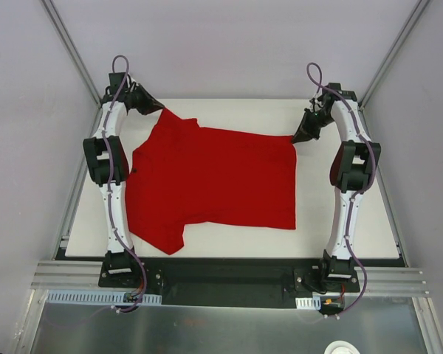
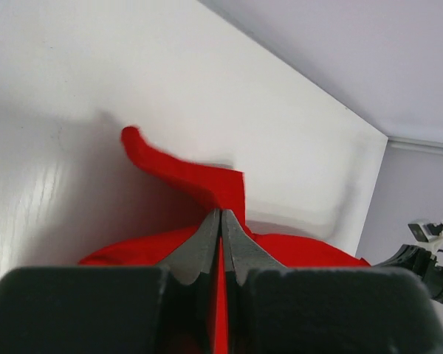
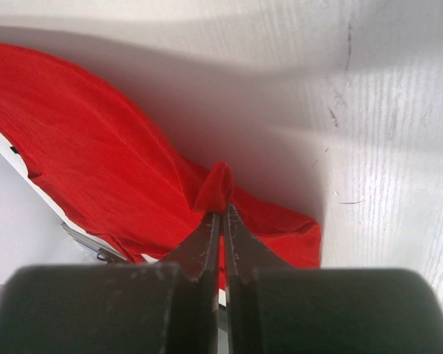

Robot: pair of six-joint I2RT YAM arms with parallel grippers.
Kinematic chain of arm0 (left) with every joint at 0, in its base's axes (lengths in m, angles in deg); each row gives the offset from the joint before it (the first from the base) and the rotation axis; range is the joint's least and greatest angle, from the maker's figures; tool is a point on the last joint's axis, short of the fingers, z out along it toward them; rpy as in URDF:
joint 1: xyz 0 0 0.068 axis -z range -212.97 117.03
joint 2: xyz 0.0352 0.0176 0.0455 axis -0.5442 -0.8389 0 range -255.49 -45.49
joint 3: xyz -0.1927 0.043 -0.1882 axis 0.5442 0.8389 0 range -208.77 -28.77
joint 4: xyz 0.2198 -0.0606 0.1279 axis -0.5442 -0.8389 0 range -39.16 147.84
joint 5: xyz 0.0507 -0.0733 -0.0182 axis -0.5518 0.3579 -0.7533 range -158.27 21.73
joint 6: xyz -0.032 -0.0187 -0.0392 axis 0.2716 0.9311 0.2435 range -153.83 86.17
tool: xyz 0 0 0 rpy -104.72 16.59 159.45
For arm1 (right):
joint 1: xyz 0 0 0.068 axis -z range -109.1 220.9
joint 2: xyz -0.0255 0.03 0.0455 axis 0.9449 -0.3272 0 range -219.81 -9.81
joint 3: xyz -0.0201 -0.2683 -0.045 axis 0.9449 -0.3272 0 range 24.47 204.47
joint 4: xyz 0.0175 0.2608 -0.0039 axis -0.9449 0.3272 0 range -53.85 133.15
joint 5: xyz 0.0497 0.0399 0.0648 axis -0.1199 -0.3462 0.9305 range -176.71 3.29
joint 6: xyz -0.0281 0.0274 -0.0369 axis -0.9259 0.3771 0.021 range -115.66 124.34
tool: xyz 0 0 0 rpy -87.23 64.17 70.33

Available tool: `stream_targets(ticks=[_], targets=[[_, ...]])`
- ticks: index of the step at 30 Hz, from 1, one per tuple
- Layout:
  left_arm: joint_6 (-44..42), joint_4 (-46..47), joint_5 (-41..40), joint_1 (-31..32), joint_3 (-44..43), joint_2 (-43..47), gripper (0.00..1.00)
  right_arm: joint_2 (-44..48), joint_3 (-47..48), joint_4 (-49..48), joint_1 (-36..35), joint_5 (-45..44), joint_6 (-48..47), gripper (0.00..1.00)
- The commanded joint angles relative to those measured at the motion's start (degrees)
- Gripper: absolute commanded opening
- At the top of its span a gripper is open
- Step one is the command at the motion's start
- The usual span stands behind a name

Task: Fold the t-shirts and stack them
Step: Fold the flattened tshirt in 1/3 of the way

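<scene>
- The red t-shirt (image 1: 214,181) lies spread over the middle of the white worktop (image 1: 354,221), between the 2 arms
- Most of the cloth is flat, with a few soft creases; 1 short sleeve sticks out at the near-left corner, toward the arm bases
- The left hand (image 1: 160,109) is at the shirt's far-left corner, where the cloth draws up into a narrow point
- In the left wrist view the left hand (image 2: 220,214) has its 2 fingers pressed together on red cloth, a thin strip of it showing between them
- Past those fingertips a flap of the t-shirt (image 2: 199,177) stands up and curls to the left above the bare worktop (image 2: 96,74)
- The right hand (image 1: 299,136) is at the shirt's far-right corner, touching the edge of the cloth
- In the right wrist view the right hand (image 3: 221,214) is closed, pinching a small raised peak of fabric at its fingertips
- From that peak the t-shirt (image 3: 96,162) slopes away to the left in long wrinkles, and a short fold lies just to the right on the worktop (image 3: 384,147)
- Both gripped corners sit on the far side of the shirt, well apart from each other
</scene>
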Motion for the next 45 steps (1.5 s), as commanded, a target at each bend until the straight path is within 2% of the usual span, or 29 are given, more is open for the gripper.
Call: stream_targets(ticks=[1,7,11,15,20,25,30,33,39,40,41,43,44,45], targets=[[-3.5,0.2,0.2,-0.1,2.3,7.1,0.0,5.1,-0.3,0.0,-0.8,-1.0,-1.4,0.01],[-5.0,-1.6,2.3,-0.1,7.5,11.9,0.0,6.3,-3.3,-0.1,-1.6,-0.7,-3.2,0.01],[-5.8,-9.5,3.2,0.1,9.1,14.5,0.0,6.8,-4.3,0.7,-1.6,-0.7,-4.2,0.01],[-10.7,-18.7,-2.3,1.1,11.4,19.0,0.0,7.7,-5.8,2.4,-1.6,-0.9,-5.3,0.01],[-12.0,-20.8,-8.1,2.0,21.1,27.8,0.0,10.3,-7.4,3.1,-1.5,-1.4,-5.6,0.01],[-13.8,-23.2,-12.6,3.3,25.6,33.7,0.0,14.1,-11.1,4.0,-2.8,-1.4,-6.1,0.01],[-14.4,-30.5,-17.5,3.7,26.1,34.0,0.0,15.8,-16.6,7.1,-3.5,-3.7,-7.7,0.01],[-14.0,-32.7,-20.7,3.7,29.7,34.9,0.0,16.4,-20.6,7.3,-3.7,-5.8,-7.8,0.01],[-13.2,-35.9,-24.8,3.7,35.4,33.5,0.0,12.1,-19.5,13.4,-4.4,-9.9,-7.6,0.01],[-12.7,-35.9,-25.4,3.7,36.9,33.5,0.0,11.6,-19.1,14.1,-4.3,-11.4,-7.4,0.05],[-12.2,-35.9,-25.9,3.4,37.3,33.2,0.0,11.0,-18.3,15.3,-4.3,-11.8,-7.5,0.15],[-11.6,-35.9,-27.0,3.4,37.8,32.7,0.0,10.2,-17.6,16.4,-4.5,-14.6,-7.1,0.43],[-11.4,-36.0,-27.6,3.4,37.6,32.4,0.06,10.4,-16.9,16.6,-4.6,-15.5,-7.2,0.47],[-11.0,-36.3,-28.0,3.4,37.5,32.4,0.16,10.9,-16.8,16.6,-4.7,-16.5,-6.8,0.57]])
